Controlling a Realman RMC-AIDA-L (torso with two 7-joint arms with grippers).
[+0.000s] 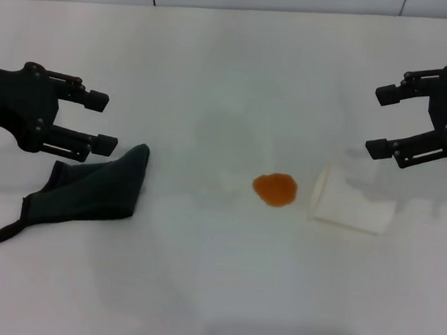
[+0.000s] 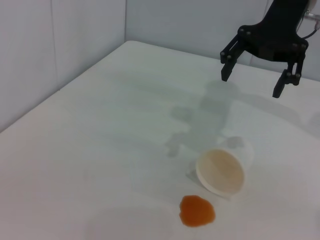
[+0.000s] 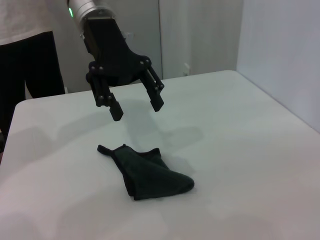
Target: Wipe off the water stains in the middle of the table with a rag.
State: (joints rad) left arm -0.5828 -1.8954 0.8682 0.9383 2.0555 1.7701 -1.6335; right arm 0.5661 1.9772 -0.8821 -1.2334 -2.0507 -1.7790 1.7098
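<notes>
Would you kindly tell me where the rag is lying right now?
In the head view the rag lies flat on the table's left side, just below the open left gripper, well left of the water stains.

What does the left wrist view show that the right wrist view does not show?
Only the left wrist view shows the stain, the tipped cup beside it, and the right gripper, open above the table. Only the right wrist view shows the rag, the left gripper, open above the rag, and a person behind the table. Both show the white table and the walls.
</notes>
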